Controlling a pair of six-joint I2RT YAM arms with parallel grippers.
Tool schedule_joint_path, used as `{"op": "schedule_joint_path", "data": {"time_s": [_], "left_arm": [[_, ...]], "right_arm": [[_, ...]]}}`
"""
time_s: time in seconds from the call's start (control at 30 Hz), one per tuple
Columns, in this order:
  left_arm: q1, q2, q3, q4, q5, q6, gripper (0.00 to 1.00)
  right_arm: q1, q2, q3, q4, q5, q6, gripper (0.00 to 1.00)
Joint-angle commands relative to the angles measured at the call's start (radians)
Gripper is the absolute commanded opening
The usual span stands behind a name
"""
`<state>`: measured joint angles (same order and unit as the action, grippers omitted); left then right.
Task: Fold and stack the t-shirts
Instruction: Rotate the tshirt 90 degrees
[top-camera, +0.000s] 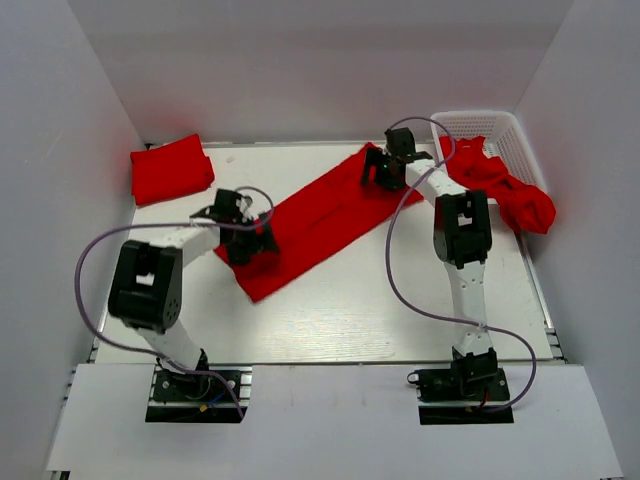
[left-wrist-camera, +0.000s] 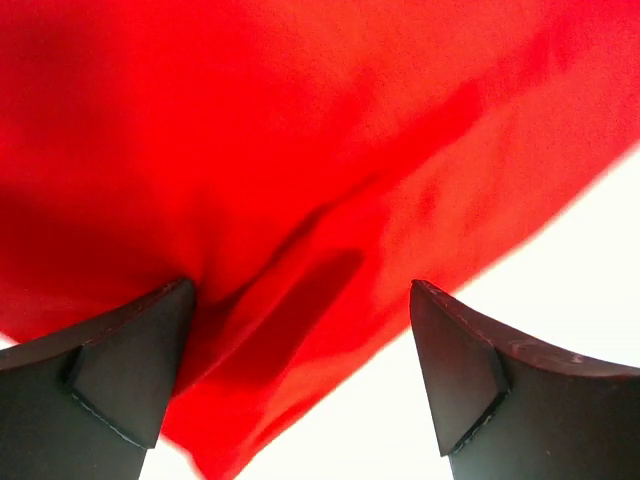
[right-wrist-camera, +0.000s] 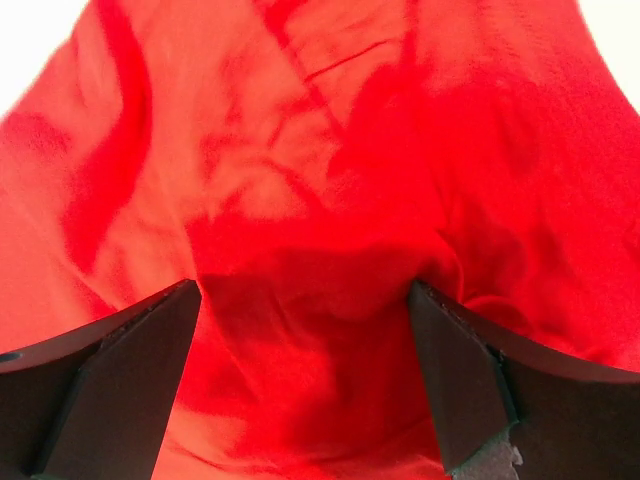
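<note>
A red t-shirt (top-camera: 315, 220) lies on the table as a long folded strip, running from near left to far right. My left gripper (top-camera: 248, 243) is open over the strip's near-left end; the cloth (left-wrist-camera: 330, 200) lies between and beyond the spread fingers (left-wrist-camera: 135, 370), near its edge. My right gripper (top-camera: 381, 168) is open over the strip's far-right end, with wrinkled cloth (right-wrist-camera: 320, 250) between its fingers (right-wrist-camera: 455, 375). A folded red t-shirt (top-camera: 171, 168) rests at the far left corner. More red t-shirts (top-camera: 505, 190) spill from the basket at the far right.
A white plastic lattice basket (top-camera: 508, 135) stands at the far right corner against the white wall. White walls enclose the table on three sides. A purple cable (top-camera: 400, 270) loops beside each arm.
</note>
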<state>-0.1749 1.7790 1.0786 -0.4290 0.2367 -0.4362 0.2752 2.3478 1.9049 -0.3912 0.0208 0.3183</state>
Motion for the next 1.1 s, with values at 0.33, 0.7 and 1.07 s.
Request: {"op": "schedule_joint_path", "data": {"time_s": [0.33, 0.7, 1.07], "left_arm": [[-0.403, -0.129, -0.326, -0.186, 0.533, -0.086, 1.0], [-0.546, -0.064, 0.076, -0.376, 0.395, 0.054, 1.0], [-0.417, -0.226, 0.297, -0.661, -0.316, -0.152, 1.0]], "right_arm": [[0.154, 0.307, 0.275, 0.327, -0.381, 0.168, 0.9], [0.159, 0.243, 0.286, 0.243, -0.315, 0.049, 0.9], [0.177, -0.001, 0.221, 0.08, -0.182, -0.028, 0.9]]}}
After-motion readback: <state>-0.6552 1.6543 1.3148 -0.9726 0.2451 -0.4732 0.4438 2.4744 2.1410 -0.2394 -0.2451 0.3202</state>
